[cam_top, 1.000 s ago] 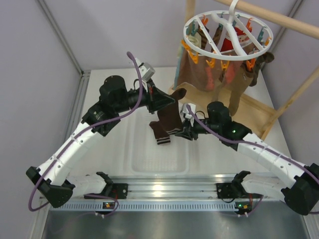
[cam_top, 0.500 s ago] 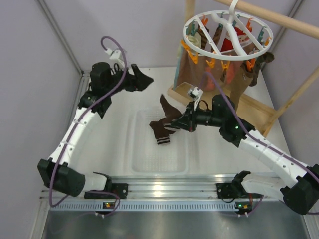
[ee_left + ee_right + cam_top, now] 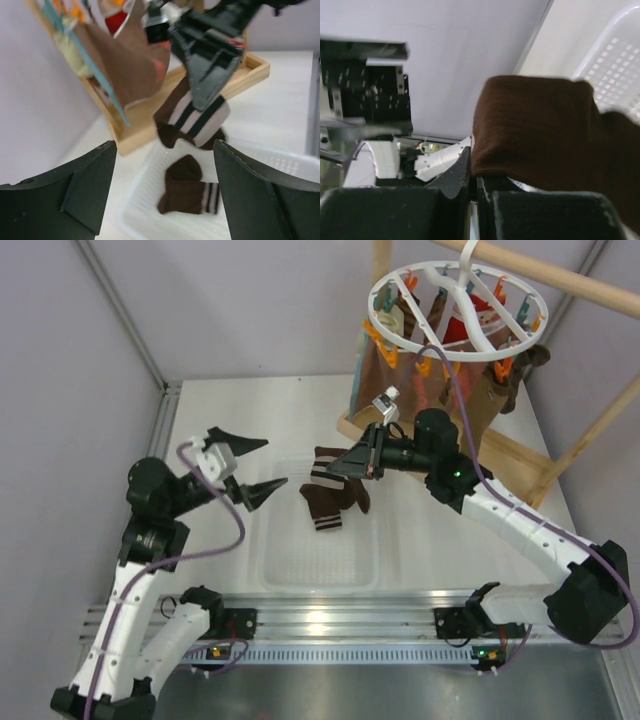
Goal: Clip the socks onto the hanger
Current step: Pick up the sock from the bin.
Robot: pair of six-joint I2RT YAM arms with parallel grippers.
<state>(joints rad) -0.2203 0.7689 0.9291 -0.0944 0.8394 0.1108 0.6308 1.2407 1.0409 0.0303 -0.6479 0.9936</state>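
Bright, even, diffuse light fills the top view. The ribbed silver metal rail [image 3: 320,620] at the near edge carries a white glare patch, and shadows on the pale white table [image 3: 290,410] are faint. In the left wrist view the black plastic fingers [image 3: 70,195] look soft and everything beyond is blurred. The right wrist view is dimmer, its dark chocolate-brown fabric sock [image 3: 540,135] fuzzy and the background smeared.

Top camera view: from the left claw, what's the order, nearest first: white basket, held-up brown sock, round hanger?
From the left gripper:
1. white basket, its rim right by the tips.
2. brown sock, rightward, pinched in the right gripper.
3. hanger, far upper right.
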